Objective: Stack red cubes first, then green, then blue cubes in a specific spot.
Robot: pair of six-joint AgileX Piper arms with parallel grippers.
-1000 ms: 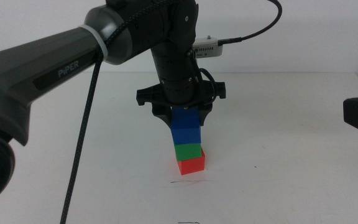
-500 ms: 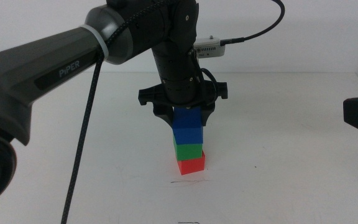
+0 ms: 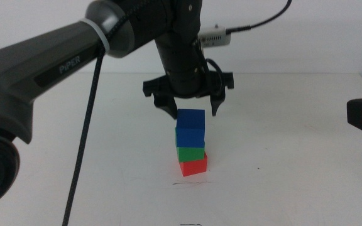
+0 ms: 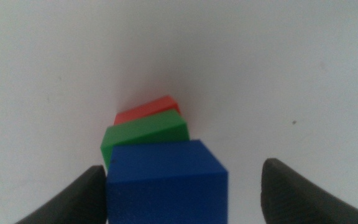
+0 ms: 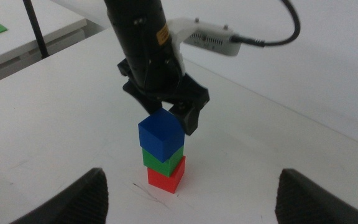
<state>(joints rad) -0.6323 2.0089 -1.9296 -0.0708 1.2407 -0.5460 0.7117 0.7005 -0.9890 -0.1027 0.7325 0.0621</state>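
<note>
Three small matte cubes stand stacked: red cube point(image 3: 194, 166) at the bottom, green cube point(image 3: 190, 153) on it, blue cube point(image 3: 190, 127) on top. The blue cube sits between and just below the left gripper's point(image 3: 189, 111) spread jaws, untouched.

The middle view looks forward and down over the white table point(image 3: 294, 138), at some distance, with the cube stack point(image 3: 190, 143) near its centre. The left wrist view looks straight down from close above the same stack point(image 4: 160, 168), filling much of its picture. The right wrist view looks across the table from farther off and obliquely, sharing the stack point(image 5: 162, 154) and the left tool point(image 5: 166, 115)
</note>
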